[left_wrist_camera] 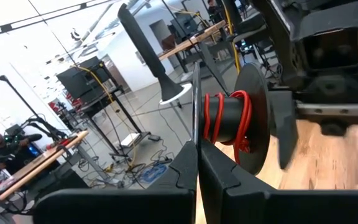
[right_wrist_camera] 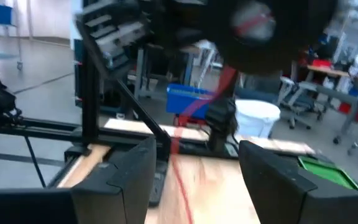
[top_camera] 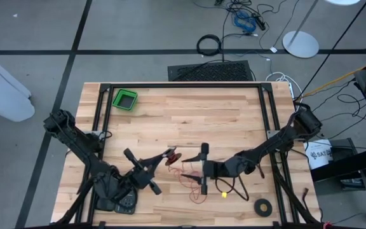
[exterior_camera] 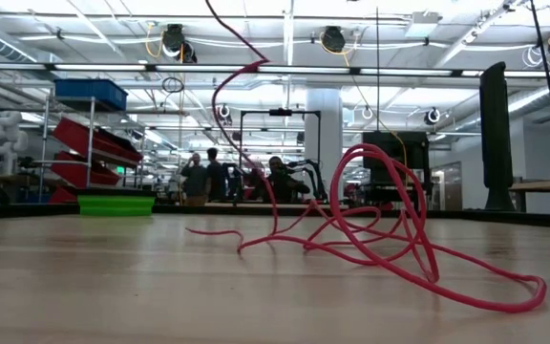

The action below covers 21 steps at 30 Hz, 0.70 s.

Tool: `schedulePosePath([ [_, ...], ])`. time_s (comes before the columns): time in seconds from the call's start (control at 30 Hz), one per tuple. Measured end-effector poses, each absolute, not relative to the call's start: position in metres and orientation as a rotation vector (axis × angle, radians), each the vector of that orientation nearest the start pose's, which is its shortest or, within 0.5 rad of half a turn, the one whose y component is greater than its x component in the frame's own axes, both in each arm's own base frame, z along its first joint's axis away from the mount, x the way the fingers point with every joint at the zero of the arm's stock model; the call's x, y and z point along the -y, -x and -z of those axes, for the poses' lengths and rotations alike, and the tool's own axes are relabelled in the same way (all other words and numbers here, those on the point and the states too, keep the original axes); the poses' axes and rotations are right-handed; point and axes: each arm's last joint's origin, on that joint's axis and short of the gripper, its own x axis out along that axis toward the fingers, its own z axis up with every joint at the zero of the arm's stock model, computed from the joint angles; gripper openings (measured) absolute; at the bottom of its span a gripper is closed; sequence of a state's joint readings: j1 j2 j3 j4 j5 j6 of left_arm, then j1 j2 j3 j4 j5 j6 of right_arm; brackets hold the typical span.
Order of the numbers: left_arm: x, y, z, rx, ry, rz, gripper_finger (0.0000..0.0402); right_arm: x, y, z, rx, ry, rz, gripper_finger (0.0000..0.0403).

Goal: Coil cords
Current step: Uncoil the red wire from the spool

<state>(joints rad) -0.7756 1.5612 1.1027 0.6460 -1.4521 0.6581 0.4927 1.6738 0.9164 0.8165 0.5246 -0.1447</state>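
Figure: winding a cord onto a spool, mid-task. I have the left gripper [top_camera: 168, 156] near the table's middle, its fingers [left_wrist_camera: 185, 180] pressed together on the edge of a black spool [left_wrist_camera: 238, 124]. A few turns of the red cord [top_camera: 192, 178] already sit on the spool's hub. The rest of the cord lies in loose loops on the wooden table [top_camera: 234, 108], just right of the spool and toward the near edge, with one strand rising from the heap [exterior_camera: 390, 229] to the spool above.

The right gripper [top_camera: 203, 168] sits directly right of the spool, almost facing it, with its fingers spread wide and nothing between them. The cord's free run passes under and in front of it, running roughly left to right. I judge the right arm the nearer one for feeding or guiding slack toward the hub.

Surroundings: a green bin [top_camera: 125, 99] stands at the far left, well apart. A flat black tape ring [top_camera: 263, 205] lies at the near right, and a small yellow tag hangs on the right arm's cable. The tangled loops themselves look the likeliest snag.
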Motion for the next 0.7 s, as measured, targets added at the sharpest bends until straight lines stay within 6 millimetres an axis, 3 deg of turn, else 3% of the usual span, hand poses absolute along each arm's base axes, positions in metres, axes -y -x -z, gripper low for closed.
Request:
schedulePosePath([
  [0.33, 0.213, -0.258, -0.326, -0.133, -0.445, -0.669, 0.0004, -0.166, -0.379, -0.239, 0.051, 0.172, 0.083, 0.0216],
  [0.5, 0.214, -0.258, -0.326, -0.134, -0.448, -0.666, 0.0004, -0.166, -0.385, -0.240, 0.050, 0.173, 0.114, 0.0204],
  [0.7, 0.214, -0.258, -0.326, -0.134, -0.449, -0.667, 0.0004, -0.174, -0.380, -0.239, 0.009, 0.217, 0.184, 0.0157],
])
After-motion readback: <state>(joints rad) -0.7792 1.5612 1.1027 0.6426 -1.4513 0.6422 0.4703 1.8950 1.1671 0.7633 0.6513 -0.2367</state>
